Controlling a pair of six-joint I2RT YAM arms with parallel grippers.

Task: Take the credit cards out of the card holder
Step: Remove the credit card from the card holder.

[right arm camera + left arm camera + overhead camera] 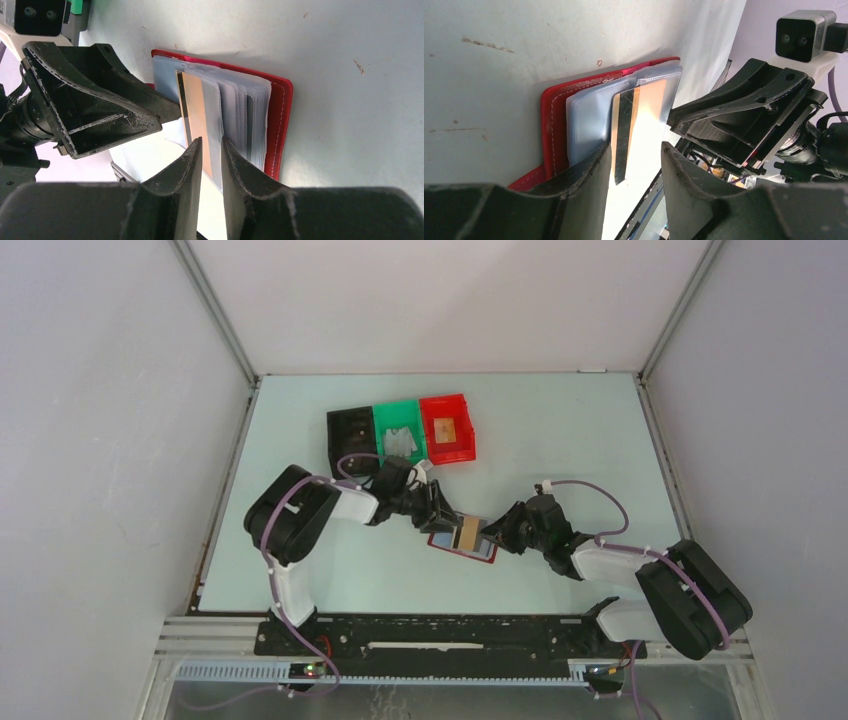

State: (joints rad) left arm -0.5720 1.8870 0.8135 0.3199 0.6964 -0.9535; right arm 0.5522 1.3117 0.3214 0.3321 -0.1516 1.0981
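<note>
**Tan card lying face up between two claws over the open card holder**

The dark-red card holder (282,115) lies open on the pale surface (350,100), between the two arms, its clear leaves fanned upward. One clear sleeve (214,107) lies nearly flat with a tan card (194,110) partly out of it, the card's dark stripe along the exposed edge. The right claw (211,145) is narrow, pinching that sleeve from the near side. The left claw (636,150) has its jaws apart on either side of the card's free end, with a clear gap beside the card. Farther back on the surface sit a black bin (352,435), a green bin (398,418) and a red bin (447,405) in a row.
</note>
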